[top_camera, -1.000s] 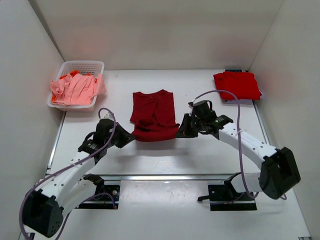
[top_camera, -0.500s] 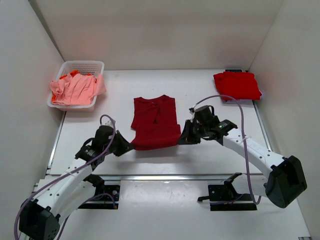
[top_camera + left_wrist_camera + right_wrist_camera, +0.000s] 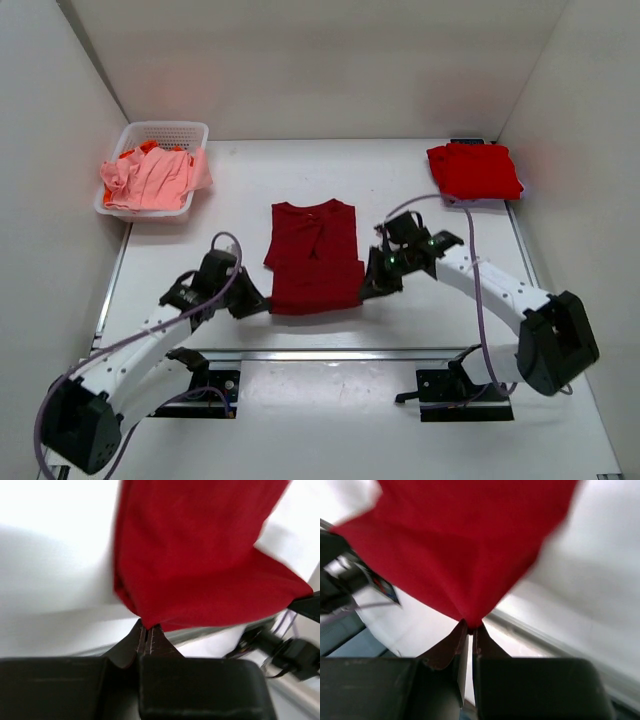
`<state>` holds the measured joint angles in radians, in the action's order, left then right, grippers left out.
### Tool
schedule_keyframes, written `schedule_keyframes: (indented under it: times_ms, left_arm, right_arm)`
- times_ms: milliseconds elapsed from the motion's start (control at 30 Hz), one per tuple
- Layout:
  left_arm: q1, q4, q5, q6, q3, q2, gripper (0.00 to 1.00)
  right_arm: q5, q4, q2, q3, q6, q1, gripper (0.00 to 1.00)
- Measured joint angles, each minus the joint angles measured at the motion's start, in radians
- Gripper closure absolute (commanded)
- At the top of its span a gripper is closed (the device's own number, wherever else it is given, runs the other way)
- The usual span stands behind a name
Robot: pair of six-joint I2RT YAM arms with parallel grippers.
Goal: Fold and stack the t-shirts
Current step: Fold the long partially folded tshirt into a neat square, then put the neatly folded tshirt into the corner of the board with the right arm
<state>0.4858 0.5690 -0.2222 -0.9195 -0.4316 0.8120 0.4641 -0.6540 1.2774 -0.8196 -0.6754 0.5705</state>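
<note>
1. maroon t-shirt held with its near end off the table between both grippers, long axis running straight ahead of the fingertips, near hem spanning gripper to gripper.
2. left gripper clenched on near-left hem corner; right gripper clenched on near-right corner. Neither arm nearer.
3. Both arms low, forearms angled inward.
4. Likely next: carry hem forward toward collar. Folded red t-shirt sits well beyond right fingers.

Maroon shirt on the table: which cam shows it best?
Top external: the whole maroon shirt is visible, collar at the far end, with the left gripper and right gripper at its near corners. Each wrist view shows only part of the cloth, its hem stretching from one pinched corner to the other gripper.
</note>
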Motion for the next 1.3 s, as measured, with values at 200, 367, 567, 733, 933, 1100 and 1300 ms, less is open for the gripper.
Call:
schedule_keyframes:
  times_ms: [200, 367, 567, 733, 933, 1100, 1300]
  left_arm:
    - [-0.135, -0.061, 0.004, 0.084, -0.365, 0.303, 1.00]
    - [-0.241, -0.185, 0.033, 0.148, -0.697, 0.636, 0.71]
    - [-0.315, -0.385, 0.007, 0.151, -0.913, 0.986, 0.40]
    - [-0.331, -0.447, -0.005, 0.147, -0.802, 0.972, 0.42]
    - [-0.294, -0.483, -0.034, 0.147, -0.545, 0.793, 0.43]
    - [-0.288, -0.490, -0.066, 0.143, -0.385, 0.649, 0.43]
    - [-0.314, -0.463, -0.074, 0.135, -0.283, 0.467, 0.43]
  right_arm:
    - [-0.006, -0.069, 0.257, -0.447, 0.135, -0.119, 1.00]
    - [-0.043, -0.106, 0.550, -0.887, 0.225, -0.213, 0.90]
    - [-0.125, -0.102, 0.785, -1.113, 0.290, -0.290, 0.49]
    - [-0.142, -0.022, 0.713, -0.892, 0.312, -0.338, 0.21]
    - [-0.085, 0.067, 0.625, -0.653, 0.330, -0.338, 0.16]
    - [-0.023, 0.160, 0.715, -0.659, 0.325, -0.318, 0.15]
    - [0.006, 0.202, 0.845, -0.726, 0.259, -0.248, 0.16]
